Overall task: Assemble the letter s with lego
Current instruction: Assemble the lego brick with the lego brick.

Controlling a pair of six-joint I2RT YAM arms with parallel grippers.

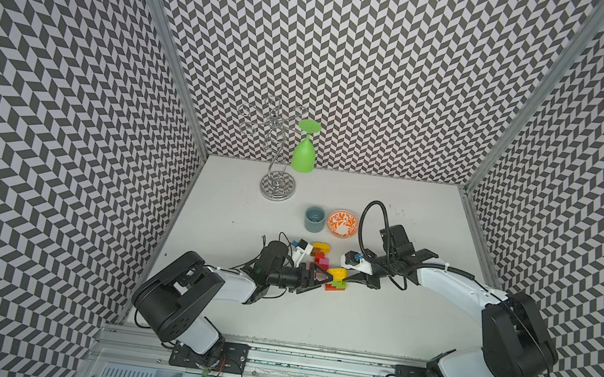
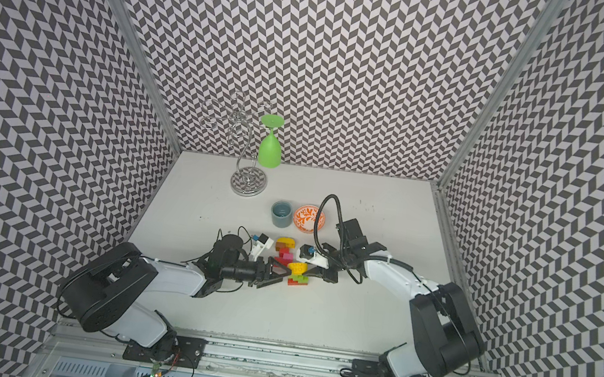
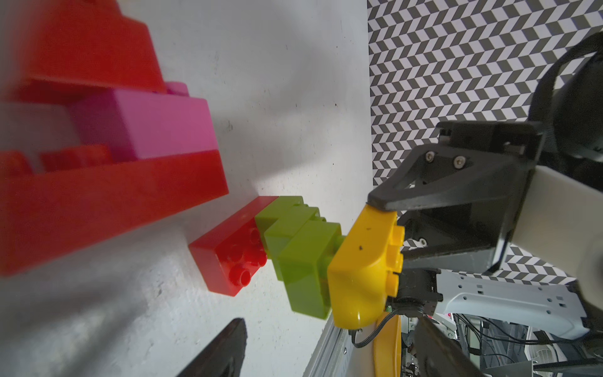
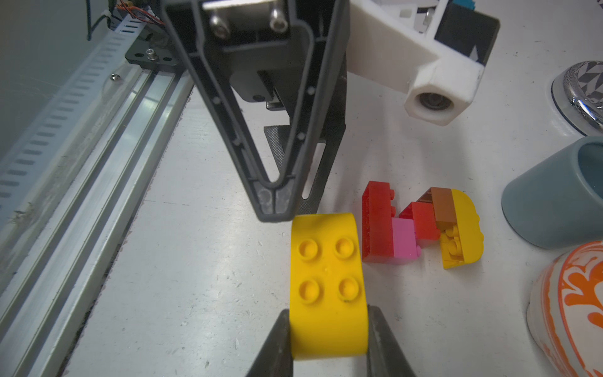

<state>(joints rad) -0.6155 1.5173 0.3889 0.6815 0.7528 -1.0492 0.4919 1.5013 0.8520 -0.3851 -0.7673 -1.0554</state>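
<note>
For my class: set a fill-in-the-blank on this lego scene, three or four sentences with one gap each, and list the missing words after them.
The curved brick that the right gripper is shut on is ____.
The bottom brick of the stack under it, below the lime green bricks, is ____.
The left gripper, holding nothing, is ____.
The green glass by the wire rack is turned upside ____.
Missing words: yellow; red; open; down.
</note>
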